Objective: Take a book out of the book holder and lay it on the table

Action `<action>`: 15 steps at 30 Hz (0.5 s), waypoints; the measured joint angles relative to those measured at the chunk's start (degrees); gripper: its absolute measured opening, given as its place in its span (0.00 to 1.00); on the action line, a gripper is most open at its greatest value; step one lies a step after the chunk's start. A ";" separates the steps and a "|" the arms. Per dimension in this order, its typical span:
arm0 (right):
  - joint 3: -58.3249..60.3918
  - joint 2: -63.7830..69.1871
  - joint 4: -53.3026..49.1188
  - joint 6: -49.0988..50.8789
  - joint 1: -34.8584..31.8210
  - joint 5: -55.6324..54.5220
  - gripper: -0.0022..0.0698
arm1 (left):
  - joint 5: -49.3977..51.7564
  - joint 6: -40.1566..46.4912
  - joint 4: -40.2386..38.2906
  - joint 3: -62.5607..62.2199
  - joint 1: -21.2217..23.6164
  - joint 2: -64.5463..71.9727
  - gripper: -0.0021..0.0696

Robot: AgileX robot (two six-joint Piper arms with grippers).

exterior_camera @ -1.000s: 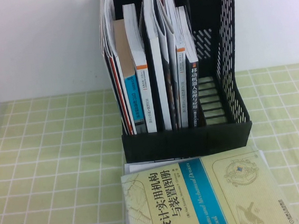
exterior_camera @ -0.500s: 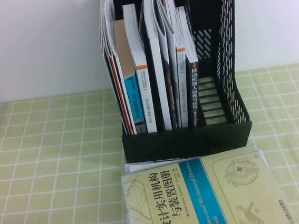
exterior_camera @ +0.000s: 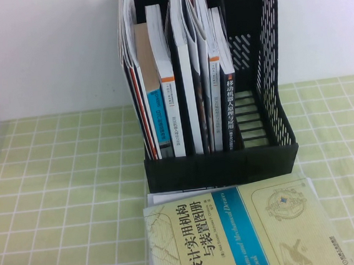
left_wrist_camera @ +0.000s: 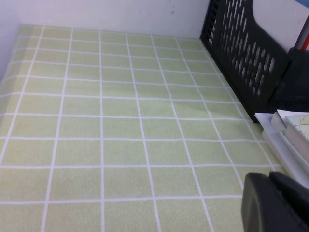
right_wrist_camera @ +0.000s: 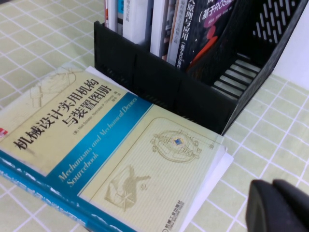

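Note:
The book (exterior_camera: 237, 233), pale yellow-green with a blue band, lies flat on the table (exterior_camera: 64, 199) just in front of the black book holder (exterior_camera: 221, 166). It also shows in the right wrist view (right_wrist_camera: 96, 145), and its edge shows in the left wrist view (left_wrist_camera: 294, 125). My left gripper (left_wrist_camera: 270, 181) is shut and empty, well above the table to the left of the book. My right gripper (right_wrist_camera: 273, 188) is shut and empty, high above the table. Neither gripper shows in the high view.
Several books stand upright in the holder's left and middle slots, among them a black-spined one (exterior_camera: 231, 111). The rightmost slot (exterior_camera: 254, 122) holds nothing. A white sheet or thin book (right_wrist_camera: 215, 176) sticks out under the book. A white wall is behind.
The left gripper's dark tip, at the high view's bottom left one second ago, has moved out of that view. The book and holder have not moved.

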 joint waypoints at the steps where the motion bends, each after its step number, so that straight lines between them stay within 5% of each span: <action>1: 0.00 0.00 0.00 0.00 0.00 0.00 0.03 | 0.00 0.00 0.00 0.00 0.00 0.00 0.03; 15: 0.05 -1.23 0.00 0.00 -3.50 0.00 0.03 | 0.09 0.00 0.00 -0.10 0.00 0.00 0.03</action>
